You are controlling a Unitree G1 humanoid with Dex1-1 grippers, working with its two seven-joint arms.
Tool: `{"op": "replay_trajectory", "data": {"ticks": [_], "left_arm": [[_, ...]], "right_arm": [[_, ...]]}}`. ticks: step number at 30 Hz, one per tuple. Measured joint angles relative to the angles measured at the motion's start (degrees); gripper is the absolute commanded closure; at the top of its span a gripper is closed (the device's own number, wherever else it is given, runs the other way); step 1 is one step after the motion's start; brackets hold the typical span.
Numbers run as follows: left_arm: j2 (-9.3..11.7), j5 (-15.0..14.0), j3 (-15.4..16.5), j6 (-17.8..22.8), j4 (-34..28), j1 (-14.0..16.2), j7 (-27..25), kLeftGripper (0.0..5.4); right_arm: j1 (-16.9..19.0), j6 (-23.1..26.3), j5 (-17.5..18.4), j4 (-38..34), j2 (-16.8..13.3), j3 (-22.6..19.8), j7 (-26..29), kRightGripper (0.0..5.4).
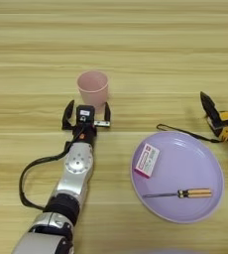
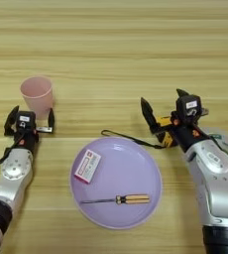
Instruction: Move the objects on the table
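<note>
A pale pink cup (image 1: pixel 93 88) stands upright on the wooden table (image 1: pixel 136 44). My left gripper (image 1: pixel 87 114) sits just in front of the cup, open, its fingers either side of the cup's base without gripping it. The lilac plate (image 1: pixel 185 158) lies at front centre and holds a pink-and-white box (image 1: pixel 146 159) and a screwdriver (image 1: pixel 185 193). My right gripper (image 2: pixel 163 104) is open beyond the plate's right rim. The yellow tape measure (image 2: pixel 164 131) lies on the table beneath it, its black strap (image 2: pixel 128 137) trailing left along the plate's far rim.
A black cable (image 1: pixel 24 183) loops on the table left of my left forearm. A pale round object (image 2: pixel 226 140) shows partly behind my right arm at the right edge.
</note>
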Motion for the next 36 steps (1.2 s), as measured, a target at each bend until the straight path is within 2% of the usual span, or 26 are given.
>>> {"op": "replay_trajectory", "data": {"ticks": [14,23,36], "left_arm": [[0.57,-0.21,1.15,-1.06,1.41,-0.73,-1.69,0.0],[1.11,-0.25,1.42,-1.29,1.41,-0.88,-3.16,0.0],[1.06,-0.9,0.36,-1.29,1.37,-1.15,-8.05,0.0]], "right_arm": [[-2.94,-7.48,-3.07,6.03,2.98,1.7,-3.21,0.01],[-4.07,-7.49,-3.23,7.34,3.13,1.77,-4.43,0.01],[-4.66,-7.47,-4.26,8.44,3.99,2.72,-5.56,0.01]]}}
